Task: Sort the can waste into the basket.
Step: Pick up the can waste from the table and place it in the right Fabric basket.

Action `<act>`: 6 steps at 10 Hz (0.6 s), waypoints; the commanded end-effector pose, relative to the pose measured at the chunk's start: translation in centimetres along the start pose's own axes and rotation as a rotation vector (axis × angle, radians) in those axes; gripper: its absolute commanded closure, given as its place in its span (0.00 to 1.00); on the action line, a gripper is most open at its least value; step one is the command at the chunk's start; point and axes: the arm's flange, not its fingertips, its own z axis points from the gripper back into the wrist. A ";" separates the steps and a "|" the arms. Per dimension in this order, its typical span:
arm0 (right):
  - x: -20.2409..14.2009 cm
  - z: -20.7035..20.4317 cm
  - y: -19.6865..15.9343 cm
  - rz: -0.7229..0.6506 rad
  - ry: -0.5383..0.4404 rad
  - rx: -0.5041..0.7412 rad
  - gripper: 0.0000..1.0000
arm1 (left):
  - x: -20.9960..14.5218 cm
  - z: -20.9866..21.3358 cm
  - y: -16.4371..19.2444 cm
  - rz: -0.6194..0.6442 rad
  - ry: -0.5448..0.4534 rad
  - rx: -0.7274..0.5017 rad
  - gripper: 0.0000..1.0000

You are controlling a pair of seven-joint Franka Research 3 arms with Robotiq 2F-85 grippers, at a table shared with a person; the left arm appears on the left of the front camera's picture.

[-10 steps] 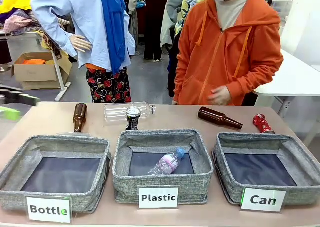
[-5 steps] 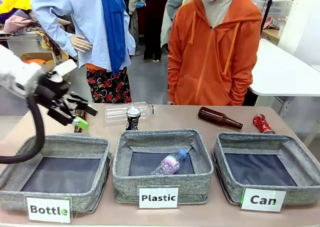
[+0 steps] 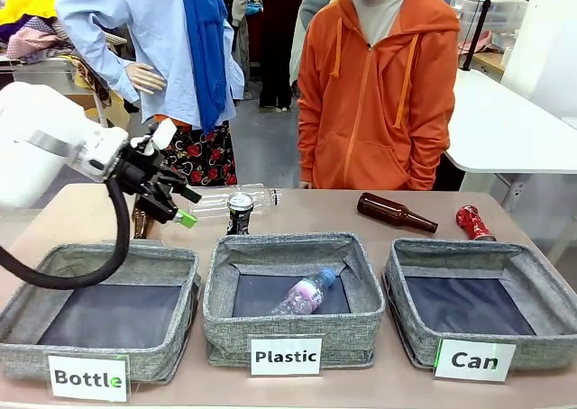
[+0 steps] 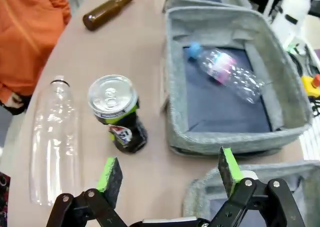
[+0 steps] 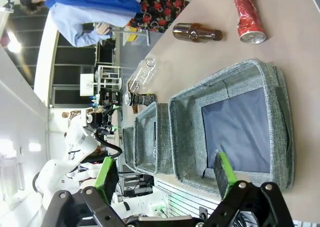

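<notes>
A black-and-silver can [image 3: 240,213] stands upright behind the middle bin; the left wrist view shows this can [image 4: 117,112] with its silver top, just ahead and left of the fingers. My left gripper [image 3: 189,206] hovers open a little left of it, and in its own view the left gripper [image 4: 169,167] has nothing between its green pads. The crushed red can [image 3: 472,222] lies at the far right behind the "Can" basket [image 3: 403,294]. My right gripper [image 5: 165,171] is open off to the side of that basket [image 5: 220,82], with the red can [image 5: 246,14] beyond it.
A "Plastic" bin [image 3: 219,294] holds a clear bottle with a pink label [image 3: 305,294]. The "Bottle" bin [image 3: 180,328] is at the left. A brown bottle [image 3: 393,213], a second brown bottle [image 3: 138,220] and a clear plastic bottle [image 3: 216,199] lie behind the bins. A person in an orange hoodie [image 3: 379,94] stands across the table.
My left arm has swung in from the left edge and moved right toward the black-and-silver can. The person has straightened and drawn the hand back.
</notes>
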 end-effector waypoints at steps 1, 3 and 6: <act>0.3 0.1 0.0 0.028 -0.011 0.025 0.00 | 0.3 -1.6 1.9 0.044 -0.032 0.061 0.00; 0.3 0.1 0.0 0.028 -0.011 0.025 0.00 | 0.3 -3.0 3.5 0.049 -0.023 0.074 0.00; 0.3 0.1 0.0 0.028 -0.011 0.025 0.00 | 0.5 -5.6 4.2 0.026 -0.018 0.075 0.00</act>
